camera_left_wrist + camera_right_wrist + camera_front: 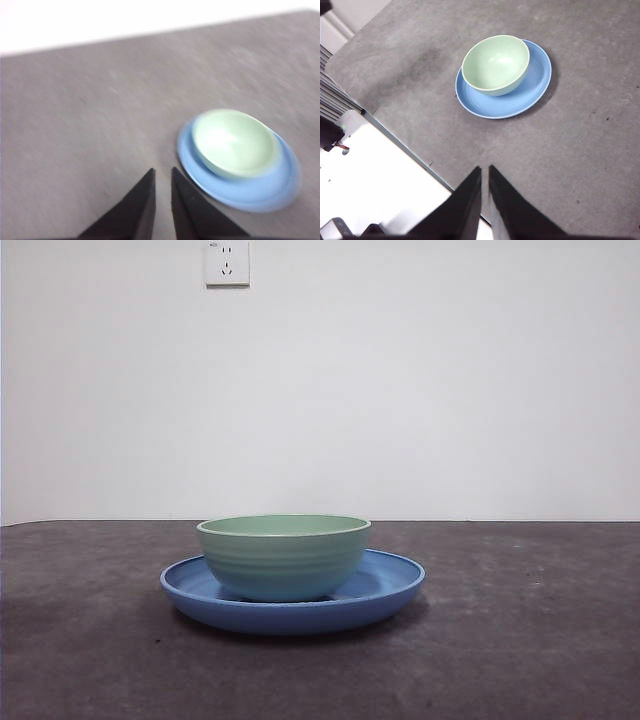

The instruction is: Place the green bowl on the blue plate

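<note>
- Grippers first: left gripper [163, 172] hangs above bare table [520, 640] just beside the dishes, jaws nearly together, nothing held.
- Right gripper [485, 170] sits well back, jaws nearly closed, empty.
- Green bowl [284, 556] stands upright on the blue plate [385, 592], left of center.
- Wall socket [227, 262] far behind.

The left wrist view is smeared, so the bowl [234, 142] and plate [240, 172] show soft edges and no ridges. In the front view the bowl [284, 557] hides the plate's [385, 585] middle and its inside. Both hands are cut off at the wrist views' bottom edges.
</note>
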You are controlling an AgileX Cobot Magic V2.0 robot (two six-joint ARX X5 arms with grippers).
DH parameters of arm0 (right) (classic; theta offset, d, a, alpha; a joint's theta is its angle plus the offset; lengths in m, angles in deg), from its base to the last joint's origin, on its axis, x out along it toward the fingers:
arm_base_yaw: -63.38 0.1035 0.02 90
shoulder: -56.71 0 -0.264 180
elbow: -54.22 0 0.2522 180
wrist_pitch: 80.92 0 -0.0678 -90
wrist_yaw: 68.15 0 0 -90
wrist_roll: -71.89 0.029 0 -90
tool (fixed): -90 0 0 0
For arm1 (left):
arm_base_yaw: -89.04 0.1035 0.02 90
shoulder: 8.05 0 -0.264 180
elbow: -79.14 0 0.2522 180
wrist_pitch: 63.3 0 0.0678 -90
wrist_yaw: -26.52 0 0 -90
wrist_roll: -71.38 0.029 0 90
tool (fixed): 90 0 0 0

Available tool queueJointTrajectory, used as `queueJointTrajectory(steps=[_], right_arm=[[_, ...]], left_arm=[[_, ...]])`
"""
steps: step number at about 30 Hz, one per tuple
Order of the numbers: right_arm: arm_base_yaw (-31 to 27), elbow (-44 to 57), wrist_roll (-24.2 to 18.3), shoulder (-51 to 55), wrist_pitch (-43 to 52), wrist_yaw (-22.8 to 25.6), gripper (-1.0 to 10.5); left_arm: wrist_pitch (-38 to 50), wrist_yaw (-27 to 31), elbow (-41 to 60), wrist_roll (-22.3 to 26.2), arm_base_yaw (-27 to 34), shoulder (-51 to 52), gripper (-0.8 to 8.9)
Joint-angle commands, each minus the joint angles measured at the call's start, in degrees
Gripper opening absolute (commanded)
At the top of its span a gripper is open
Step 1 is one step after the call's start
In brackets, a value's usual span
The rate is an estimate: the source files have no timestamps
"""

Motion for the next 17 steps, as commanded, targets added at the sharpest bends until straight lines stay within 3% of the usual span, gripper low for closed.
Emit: queueJointTrajectory(steps=[1, 7, 12, 17], right_arm=[[0.3, -0.4, -0.4, -0.3, 0.5, -0.2, 0.2], [0.3, -0.4, -0.4, -0.3, 0.5, -0.2, 0.2], [0.3, -0.4, -0.4, -0.3, 0.6, -0.2, 0.2], [0.3, -0.4, -0.4, -0.3, 0.6, -0.2, 0.2]], left_arm=[[11.9, 0.3, 9.5, 2.6, 3.0, 3.5, 0.50], [23.9, 0.3, 24.3, 1.5, 7.6, 10.6, 0.50], [25.9, 0.4, 30.5, -2.5, 11.0, 14.1, 0.50], [25.8, 1.6, 33.5, -2.8, 13.7, 15.6, 0.50]])
